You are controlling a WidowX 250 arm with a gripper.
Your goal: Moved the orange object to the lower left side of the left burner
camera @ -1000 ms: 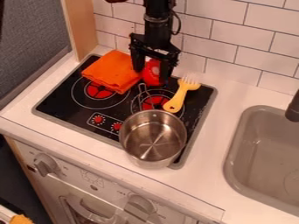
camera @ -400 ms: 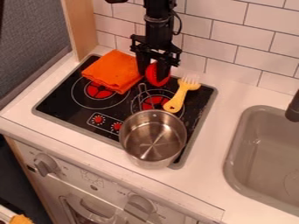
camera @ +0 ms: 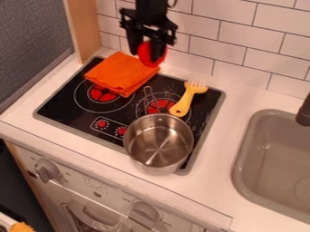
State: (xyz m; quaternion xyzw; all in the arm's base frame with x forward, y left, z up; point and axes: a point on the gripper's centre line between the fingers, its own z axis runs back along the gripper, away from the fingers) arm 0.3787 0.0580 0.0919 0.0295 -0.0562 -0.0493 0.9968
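The left burner [camera: 103, 93] is on the left of the stove [camera: 59, 108], and its near left side is where the task wants the orange object. The cloth [camera: 119, 74] lies folded on the stove's far left part, over the far edge of that burner. Folded, it makes a compact, soft heap that should stay where it is set, though it would probably sag if lifted by a corner.

Right of the cloth's middle, by the wall, the gripper [camera: 147, 52] hangs over the far side of the stove. Its fingers are parted only by the width of the red thing [camera: 144, 55] and close on it from both sides, with its round face to the near side. That grip looks chosen to keep it upright and off the stove. The cloth is the plainly orange thing; the task may instead mean the red one, and I cannot tell which. If the red one, the next move would be left and near, high enough to pass the cloth without dragging it.

The pot [camera: 158, 147] stands upright at the stove's near right, beyond the right burner [camera: 158, 107] on its near side. The fork [camera: 183, 103] lies right of that burner, tines to the far side, its handle end close to the pot.
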